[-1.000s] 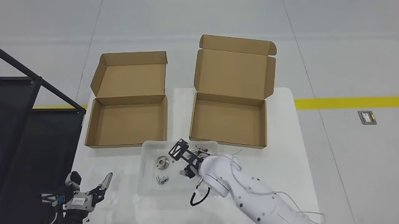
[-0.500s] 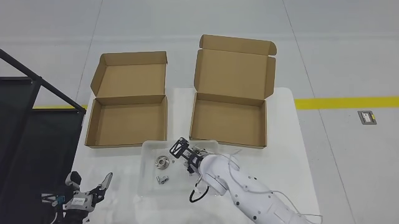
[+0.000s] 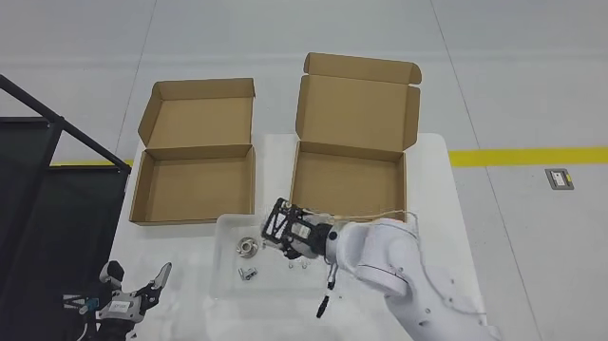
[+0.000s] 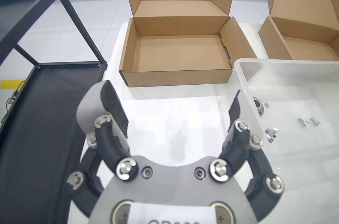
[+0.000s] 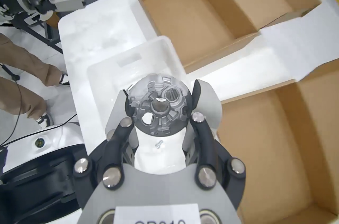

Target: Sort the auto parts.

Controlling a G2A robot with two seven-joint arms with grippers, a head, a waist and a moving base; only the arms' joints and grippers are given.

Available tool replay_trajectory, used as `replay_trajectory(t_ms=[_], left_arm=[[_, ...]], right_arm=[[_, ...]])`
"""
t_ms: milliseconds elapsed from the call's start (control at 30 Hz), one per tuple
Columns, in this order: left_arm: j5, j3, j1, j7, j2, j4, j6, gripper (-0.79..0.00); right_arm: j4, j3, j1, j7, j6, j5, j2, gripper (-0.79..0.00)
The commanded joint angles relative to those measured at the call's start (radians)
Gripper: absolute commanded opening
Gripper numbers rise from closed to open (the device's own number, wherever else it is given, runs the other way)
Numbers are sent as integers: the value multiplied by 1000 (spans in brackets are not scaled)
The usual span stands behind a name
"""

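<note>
My right gripper [image 5: 159, 103] [image 3: 281, 228] is shut on a round grey metal gear-like part [image 5: 158, 108], held above the clear plastic bin [image 5: 127, 61] [image 3: 228, 222] near its far edge. In the bin lie a small metal hub [image 3: 247, 244] [image 4: 258, 104], two small bolts [image 4: 308, 121] and a small bracket [image 4: 271, 133]. Two open cardboard boxes stand behind the bin: the left box [image 3: 195, 187] [image 4: 174, 55] and the right box [image 3: 348, 187] [image 5: 275, 135]. My left gripper [image 4: 172, 108] [image 3: 138, 289] hangs open over the table's near left corner, holding nothing.
A black metal rack [image 3: 47, 198] [image 4: 39, 92] stands just left of the table. The white table [image 3: 432, 236] has bare room right of the bin. A person's legs [image 5: 21, 77] show beside the table in the right wrist view.
My right gripper has lifted out of the bin with the gear-like part and moved toward the far edge, wrist turning. The left arm has not moved.
</note>
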Motion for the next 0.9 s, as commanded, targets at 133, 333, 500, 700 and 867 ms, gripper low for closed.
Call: replay_trajectory(t_ms=[133, 333, 500, 700, 867], left_arm=[[0, 0, 0, 0, 0, 0, 0, 0], [0, 0, 0, 0, 0, 0, 0, 0], [0, 0, 0, 0, 0, 0, 0, 0], [0, 0, 0, 0, 0, 0, 0, 0], [0, 0, 0, 0, 0, 0, 0, 0]], right_arm=[[73, 71, 77, -28, 134, -87, -1, -785], [351, 25, 252, -89, 267, -140, -33, -785], [586, -35, 384, -121, 287, -99, -70, -785], [586, -35, 384, -121, 287, -99, -70, -785], [585, -36, 381, -124, 287, -100, -70, -785]])
